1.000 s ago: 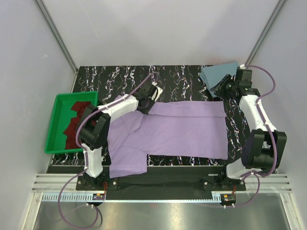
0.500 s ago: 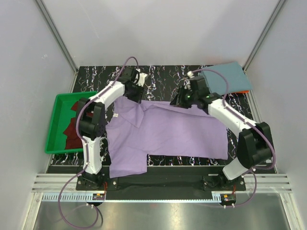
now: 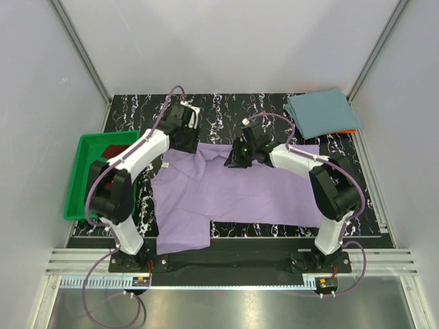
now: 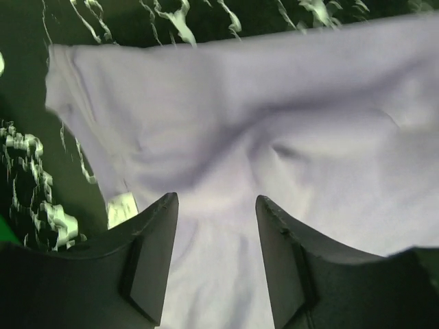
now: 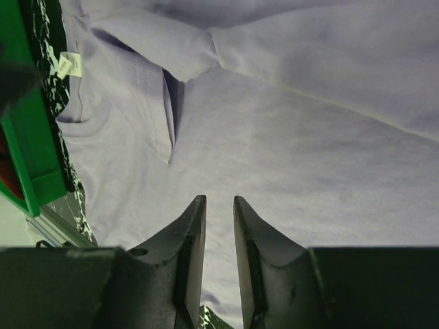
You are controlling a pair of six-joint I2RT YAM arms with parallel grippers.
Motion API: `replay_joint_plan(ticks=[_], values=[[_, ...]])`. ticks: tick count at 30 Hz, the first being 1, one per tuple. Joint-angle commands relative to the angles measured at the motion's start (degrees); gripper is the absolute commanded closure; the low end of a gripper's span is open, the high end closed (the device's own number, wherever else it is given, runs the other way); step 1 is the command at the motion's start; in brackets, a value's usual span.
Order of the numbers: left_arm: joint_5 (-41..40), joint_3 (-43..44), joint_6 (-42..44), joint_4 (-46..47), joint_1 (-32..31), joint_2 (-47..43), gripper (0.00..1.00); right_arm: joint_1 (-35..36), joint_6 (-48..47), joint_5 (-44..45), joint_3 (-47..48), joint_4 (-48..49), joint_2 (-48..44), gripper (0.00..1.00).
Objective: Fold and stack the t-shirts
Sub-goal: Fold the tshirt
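The lavender t-shirt (image 3: 254, 192) lies spread on the black marbled table, with a fold along its far edge and one sleeve hanging toward the near edge. My left gripper (image 3: 189, 141) hovers over its far left part, open, with only purple cloth (image 4: 274, 103) below the jaws (image 4: 216, 202). My right gripper (image 3: 234, 159) is over the shirt's upper middle. Its fingers (image 5: 219, 200) are a narrow gap apart over the cloth (image 5: 309, 137), holding nothing. The teal-blue t-shirt (image 3: 319, 113) lies folded at the back right. The maroon t-shirt (image 3: 115, 148) sits in the green tray.
The green tray (image 3: 75, 185) stands at the table's left edge and shows in the right wrist view (image 5: 27, 137). A white label (image 4: 122, 208) sticks out at the lavender shirt's collar. An orange edge (image 3: 350, 130) peeks from under the teal shirt.
My left gripper has opened and let the lavender shirt's edge drop near the far left. My right arm swung from the teal shirt to above the lavender shirt, its jaws narrowing.
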Motion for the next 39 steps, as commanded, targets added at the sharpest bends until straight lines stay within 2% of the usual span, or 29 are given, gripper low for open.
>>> replay_joint_plan(ticks=[1, 3, 8, 16, 22, 25, 26, 29, 30, 36, 39], values=[[-3.5, -7.1, -1.0, 4.7, -6.6, -8.2, 0.45, 0.4, 1.1, 2.2, 2.8, 3.3, -1.9, 0.70], [-2.6, -11.0, 0.2, 6.6, -8.2, -8.3, 0.44, 0.4, 0.5, 2.5, 2.6, 2.7, -3.4, 0.70], [-6.2, -11.0, 0.7, 7.8, -12.6, -3.7, 0.42, 0.5, 0.2, 3.5, 0.6, 2.6, -7.0, 0.70], [-15.6, -8.0, -0.5, 8.9, -12.9, 2.6, 0.42, 0.3, -2.4, 7.2, -1.6, 0.4, -12.4, 0.69], [-15.6, -5.6, 0.0, 8.7, -12.8, 5.4, 0.44, 0.4, -3.1, 7.4, -1.1, 0.0, -13.1, 0.69], [-13.8, -6.6, 0.3, 10.0, -12.9, 4.3, 0.57, 0.3, -3.1, 7.4, -0.7, -0.1, -13.1, 0.69], [-13.6, -6.5, 0.3, 9.2, -12.8, 3.7, 0.74, 0.3, -3.0, 7.4, -0.5, -0.1, -12.8, 0.69], [-13.4, -5.9, 0.8, 7.2, -12.7, 1.6, 0.96, 0.3, -2.8, 7.5, -0.3, -0.2, -12.2, 0.69], [-13.4, -6.1, 0.9, 7.1, -12.5, 1.0, 0.99, 0.3, -2.6, 7.4, -0.3, 0.1, -11.8, 0.69], [-11.7, -7.5, 0.7, 6.7, -10.3, -2.1, 1.00, 0.3, -1.2, 5.8, -0.4, 1.6, -10.3, 0.69], [-6.7, -8.0, 0.5, 6.3, -7.7, -3.7, 1.00, 0.3, -1.3, 4.0, -0.8, 3.5, -9.3, 0.69]])
